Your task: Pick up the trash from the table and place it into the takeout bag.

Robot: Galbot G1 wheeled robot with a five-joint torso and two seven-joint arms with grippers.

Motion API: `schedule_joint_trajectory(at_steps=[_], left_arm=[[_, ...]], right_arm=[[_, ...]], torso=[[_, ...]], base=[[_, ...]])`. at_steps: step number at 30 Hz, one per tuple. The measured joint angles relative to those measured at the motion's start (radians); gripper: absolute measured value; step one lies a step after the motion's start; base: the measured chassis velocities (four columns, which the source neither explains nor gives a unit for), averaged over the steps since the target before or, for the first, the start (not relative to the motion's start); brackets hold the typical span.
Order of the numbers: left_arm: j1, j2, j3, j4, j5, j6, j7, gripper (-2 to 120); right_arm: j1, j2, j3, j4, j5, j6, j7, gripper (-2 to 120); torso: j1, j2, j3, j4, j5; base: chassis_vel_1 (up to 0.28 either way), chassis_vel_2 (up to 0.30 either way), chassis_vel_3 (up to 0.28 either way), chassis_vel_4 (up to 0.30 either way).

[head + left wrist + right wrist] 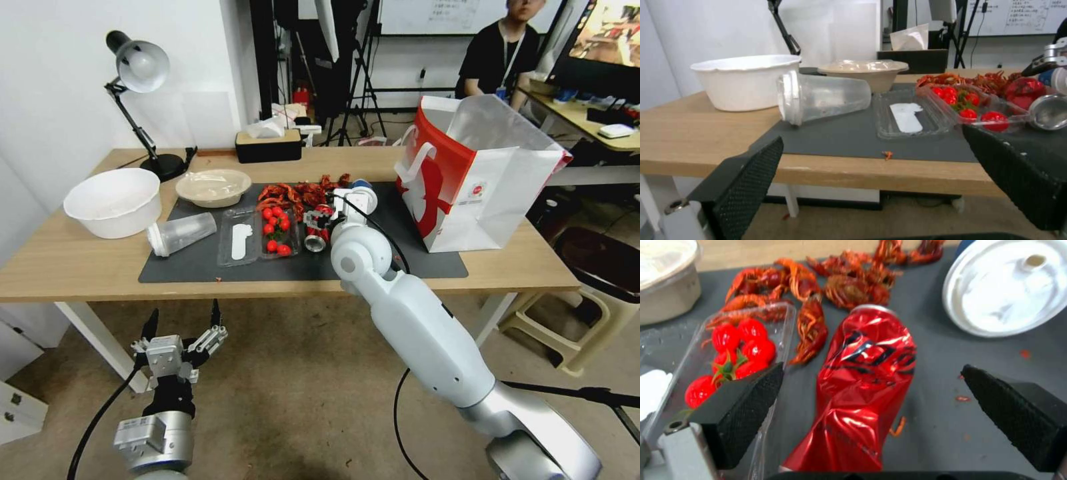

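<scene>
On the dark mat [373, 263] of the table [60, 263], the crushed can [862, 386] is lying ahead of and below the released right gripper [871, 406], not yet between the fingers; the left gripper [181, 337] is being held apart below, also spread.

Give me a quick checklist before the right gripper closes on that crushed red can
1. Right gripper open: ok.
2. Crushed red can lying between its pads: not yet, still beyond the fingertips.
3. Pads clear of the clear tomato tray: not ok, one pad overlaps its edge.
4. Crayfish shells clear of the can: cannot tell, one lies alongside.
5. Takeout bag upright, mouth open: ok.
6. Left gripper out of the way, below the table edge: ok.
</scene>
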Motion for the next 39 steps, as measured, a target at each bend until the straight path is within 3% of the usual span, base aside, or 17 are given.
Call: schedule_joint_trajectory(at_steps=[32, 39], left_arm=[[-0.017, 0.029, -0.016, 0.015, -0.027, 0.005, 0.009, 100], [-0.024, 0.030, -0.009, 0.023, -0.027, 0.003, 0.016, 100]], right_arm=[[0.027, 0.046, 0.019, -0.121, 0.069, -0.034, 0.008, 100], [0.027, 0.044, 0.025, -0.126, 0.085, -0.034, 0.005, 84]], torso=[[0.000, 0.000, 0.000, 0.0001, 0.0001], [0.000, 0.000, 0.000, 0.0001, 0.0001]], base=[[0.000, 0.000, 0.000, 0.000], [0.000, 0.000, 0.000, 0.000]])
